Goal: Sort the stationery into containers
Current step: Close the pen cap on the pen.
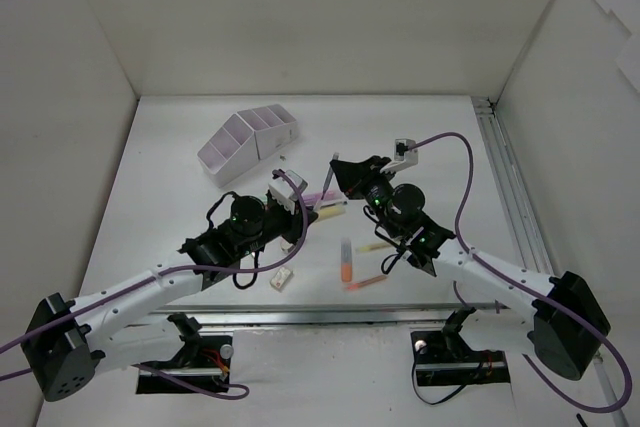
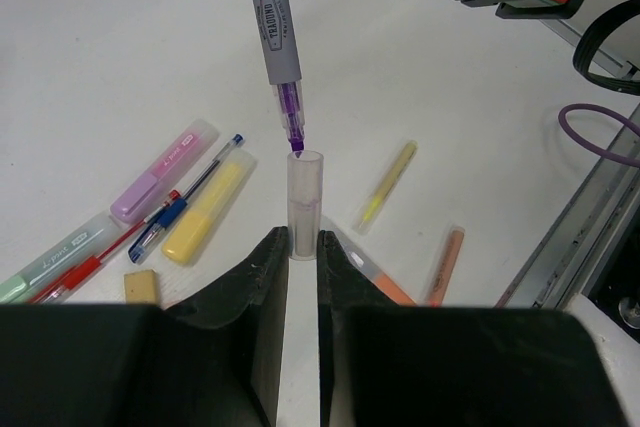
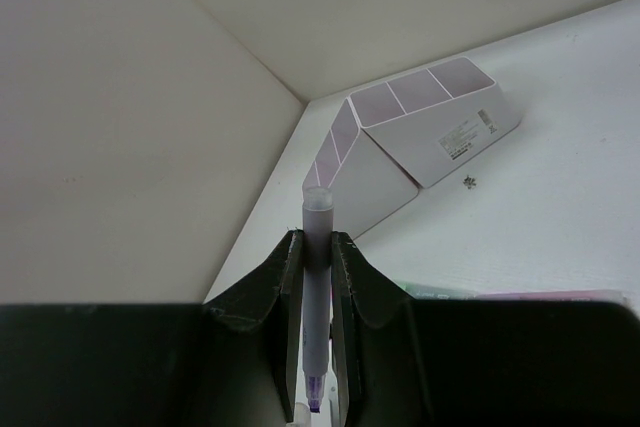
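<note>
My left gripper (image 2: 303, 247) is shut on a clear lilac cap (image 2: 305, 202) and holds it upright, mouth up. My right gripper (image 3: 317, 247) is shut on a grey-lilac highlighter (image 3: 318, 247), tip down. The highlighter's purple tip (image 2: 293, 132) sits right at the cap's mouth. In the top view both grippers meet mid-table, the left (image 1: 293, 190) and the right (image 1: 340, 175). The pale lilac organizer (image 1: 250, 142) with six slanted compartments lies at the back left, also in the right wrist view (image 3: 420, 137).
On the table below lie a lilac highlighter (image 2: 165, 169), a yellow highlighter (image 2: 205, 212), a blue pen (image 2: 190, 202), a red pen (image 2: 90, 267), a beige eraser (image 2: 142, 287), a slim yellow pen (image 2: 388, 185) and an orange pen (image 2: 448, 262). A white eraser (image 1: 282, 277) lies near the front.
</note>
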Available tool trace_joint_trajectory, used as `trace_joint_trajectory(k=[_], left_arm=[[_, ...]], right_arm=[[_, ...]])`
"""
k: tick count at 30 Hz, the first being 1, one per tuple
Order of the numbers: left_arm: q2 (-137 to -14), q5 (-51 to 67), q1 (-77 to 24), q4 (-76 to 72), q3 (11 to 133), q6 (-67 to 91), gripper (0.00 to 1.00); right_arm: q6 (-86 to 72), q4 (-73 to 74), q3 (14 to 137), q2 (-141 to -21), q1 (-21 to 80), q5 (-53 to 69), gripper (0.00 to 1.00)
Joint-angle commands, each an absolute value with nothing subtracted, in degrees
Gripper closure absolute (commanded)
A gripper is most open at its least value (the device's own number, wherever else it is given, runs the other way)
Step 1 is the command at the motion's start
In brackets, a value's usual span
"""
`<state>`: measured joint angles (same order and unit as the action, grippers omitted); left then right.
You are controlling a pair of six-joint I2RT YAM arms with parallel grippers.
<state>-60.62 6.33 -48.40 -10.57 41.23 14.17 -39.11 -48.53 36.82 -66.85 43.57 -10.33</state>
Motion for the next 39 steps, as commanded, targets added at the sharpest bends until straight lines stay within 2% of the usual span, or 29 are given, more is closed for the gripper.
trace_joint_trajectory(k=[1,39], left_arm=[[-59.8,5.0,-48.1,-13.8,42.5,15.2,1.0],[-57.9,6.1,-48.1,-15.0,40.7,13.8,1.0]], right_arm=[[-38.2,-52.7,40.2,-64.6,43.9,-11.9,1.0],[-35.3,-48.0,43.9,-66.8,44.9,-9.6,1.0]])
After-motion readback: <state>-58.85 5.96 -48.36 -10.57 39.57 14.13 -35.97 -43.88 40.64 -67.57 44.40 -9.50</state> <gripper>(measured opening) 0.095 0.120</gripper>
